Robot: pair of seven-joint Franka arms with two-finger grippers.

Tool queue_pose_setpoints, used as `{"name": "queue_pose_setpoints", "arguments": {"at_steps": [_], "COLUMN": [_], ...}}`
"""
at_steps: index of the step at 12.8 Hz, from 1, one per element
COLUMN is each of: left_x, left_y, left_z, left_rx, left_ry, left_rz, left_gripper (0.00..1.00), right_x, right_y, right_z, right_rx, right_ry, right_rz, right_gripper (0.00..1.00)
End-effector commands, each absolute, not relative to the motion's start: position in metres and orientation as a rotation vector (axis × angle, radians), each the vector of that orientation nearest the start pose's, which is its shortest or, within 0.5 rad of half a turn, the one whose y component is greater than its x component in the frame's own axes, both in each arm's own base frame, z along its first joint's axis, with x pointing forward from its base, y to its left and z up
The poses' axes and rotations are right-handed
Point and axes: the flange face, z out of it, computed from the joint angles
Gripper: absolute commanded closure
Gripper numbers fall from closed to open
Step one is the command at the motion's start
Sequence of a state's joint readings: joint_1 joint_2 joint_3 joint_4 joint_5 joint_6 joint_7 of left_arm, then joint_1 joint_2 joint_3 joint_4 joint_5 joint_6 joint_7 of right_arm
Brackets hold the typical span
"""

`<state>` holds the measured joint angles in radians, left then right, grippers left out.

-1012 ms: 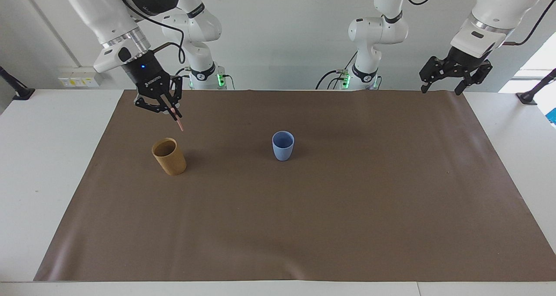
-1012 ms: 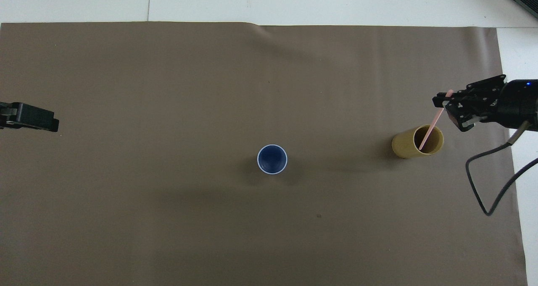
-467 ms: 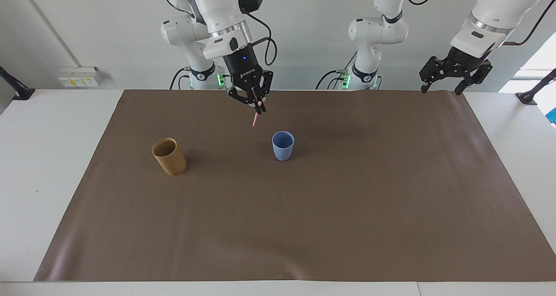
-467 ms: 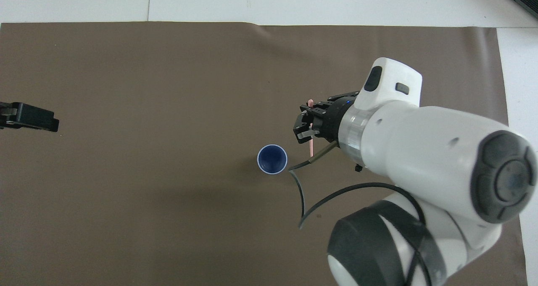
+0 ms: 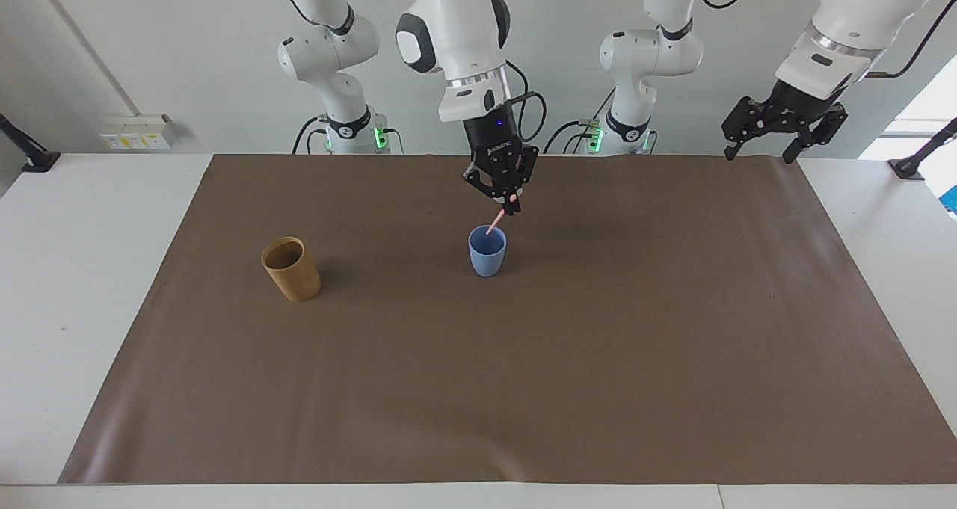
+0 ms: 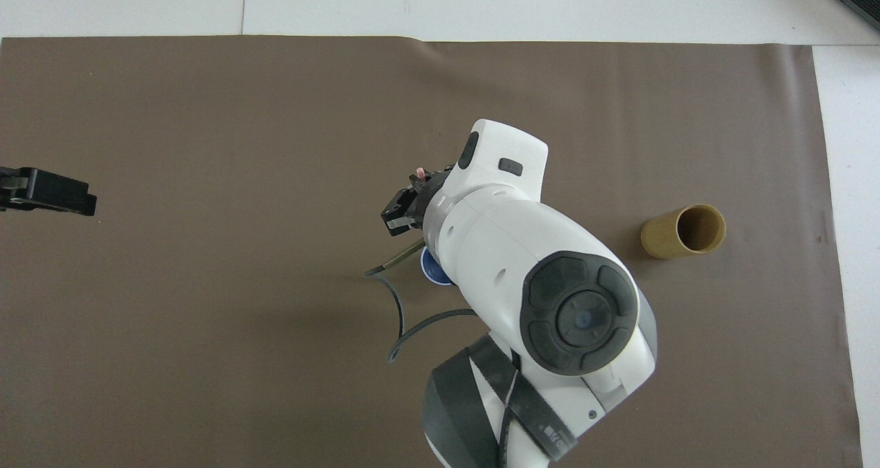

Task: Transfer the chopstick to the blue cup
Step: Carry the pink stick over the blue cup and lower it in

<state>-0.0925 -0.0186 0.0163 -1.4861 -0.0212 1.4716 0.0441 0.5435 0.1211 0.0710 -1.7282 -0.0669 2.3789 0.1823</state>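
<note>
A: Facing view first, starting at the right arm's end of the desk (image 5: 75,270): the tan cup (image 5: 291,269) stands upright on the brown mat (image 5: 478,382), with nothing in it that shows.

B: And the middle of the mat?

A: The blue cup (image 5: 487,251) stands there upright, well apart from the tan one. The right claw (image 5: 511,208) hangs just over its rim, clenched on the chopstick (image 5: 496,220).

B: Which way does the stick run?

A: Its long axis is tilted. The upper end is pinched between the fingertips; the lower end slants down toward the right arm's end of the desk and reaches the cup's mouth. Whether the tip is inside the rim or only level with it cannot be told.

B: Does the overhead view help?

A: Little. The right arm covers most of the blue cup (image 6: 432,274), and only the stick's pink upper end (image 6: 418,172) pokes out above the right claw (image 6: 405,210).

B: And the other arm?

A: The left claw (image 5: 762,150) waits in the air over the mat's corner at the left arm's end, released, fingers spread, holding nothing. From overhead only part of it (image 6: 48,192) shows.
</note>
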Motion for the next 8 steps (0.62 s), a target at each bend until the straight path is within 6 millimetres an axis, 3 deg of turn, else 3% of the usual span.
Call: {"name": "queue_pose_setpoints", "arguments": {"at_steps": [1,4,7,8], "left_x": [0.534,0.534,0.535,0.534], "left_y": [-0.039,-0.039,-0.041,-0.041], "left_z": [0.67,0.67,0.671,0.671], "left_rx": [-3.15,-3.15,-3.15,-3.15], "left_ry": [0.189,0.189,0.194,0.191], "left_rz": [0.005,0.005,-0.009,-0.005], "left_gripper": [0.0,0.0,0.0,0.0], "right_x": [0.536,0.536,0.539,0.539], "right_y": [0.37,0.37,0.373,0.373], "right_z": [0.552,0.533,0.49,0.485], "right_rx": [-2.817,-2.82,-2.837,-2.843], "right_ry": [-0.66,-0.672,-0.691,-0.697], "right_rz": [-0.778,-0.766,-0.72,-0.706], "right_gripper": [1.0,1.0,1.0,1.0]}}
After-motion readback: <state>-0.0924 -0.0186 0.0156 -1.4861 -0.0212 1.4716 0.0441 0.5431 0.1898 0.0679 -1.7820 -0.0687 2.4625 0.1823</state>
